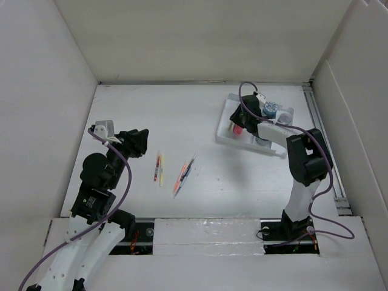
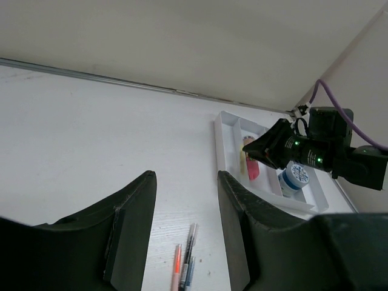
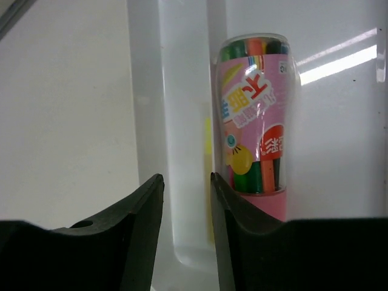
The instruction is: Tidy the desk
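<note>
The desk [image 1: 182,115] is a white tabletop between tall white walls. Two groups of pens lie on it, one [image 1: 159,167] near my left gripper and one [image 1: 185,172] further right; some also show in the left wrist view [image 2: 185,262]. My left gripper [image 1: 138,143] is open and empty, just left of the pens, above the desk [image 2: 91,139]. My right gripper [image 1: 240,122] is open over the white compartmented tray [image 1: 223,132]. In the right wrist view its jaws [image 3: 186,179] are over the tray's narrow compartment, beside a pink tube of coloured markers [image 3: 257,121].
The tray [image 2: 225,151] at the back right also holds a blue-lidded jar [image 1: 271,110] and the pink tube [image 2: 251,165]. A thin yellow item [image 3: 208,142] lies in the narrow compartment. Tall walls close the desk on the left, back and right.
</note>
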Controlling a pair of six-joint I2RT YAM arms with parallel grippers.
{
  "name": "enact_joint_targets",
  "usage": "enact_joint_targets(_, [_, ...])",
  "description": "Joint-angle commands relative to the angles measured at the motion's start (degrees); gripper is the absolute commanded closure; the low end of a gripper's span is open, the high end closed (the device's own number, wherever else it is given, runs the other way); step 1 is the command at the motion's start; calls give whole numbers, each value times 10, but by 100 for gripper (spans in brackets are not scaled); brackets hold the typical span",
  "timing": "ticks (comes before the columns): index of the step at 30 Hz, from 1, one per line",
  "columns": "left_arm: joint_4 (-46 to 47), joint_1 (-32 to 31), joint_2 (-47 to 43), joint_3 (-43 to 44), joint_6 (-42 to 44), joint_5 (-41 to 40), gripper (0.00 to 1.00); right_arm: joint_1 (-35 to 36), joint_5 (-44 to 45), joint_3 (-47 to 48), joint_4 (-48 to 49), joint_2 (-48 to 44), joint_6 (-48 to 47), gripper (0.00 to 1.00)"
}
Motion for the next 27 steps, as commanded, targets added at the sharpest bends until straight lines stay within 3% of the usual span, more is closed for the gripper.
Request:
enact_joint_targets(1, [23,0,-1,8,-1,3,59,-2,15,26,-3,-7,-5,56])
enact_joint_targets(4, [21,0,4,10,0,3,59,5,16,19,6,-28,-7,53])
enact_joint_targets(8, [24,0,1,8,-1,3,59,74,20,2,24,-57,-16,56])
enact_joint_targets(10, [22,0,4,9,-1,1,59,111,18,-4,36,-63,-19,67])
enact_joint_targets(13, [21,0,3,8,-2,1,59,199,40,0,43,-49,-31,100])
enact_joint_targets(17, [21,0,9,10,-3,-2,59,302,44,18,45,-23,-38,100])
enact_joint_targets(18, [20,0,11,11,-2,3,59,336,40,27,48,-12,-41,96])
enact_joint_targets(22, [23,0,8,10,-2,-1,59,391,58,63,9,28,-39,60])
enact_joint_targets(27, [26,0,3,8,-2,2,59,420,42,80,8,53,-35,53])
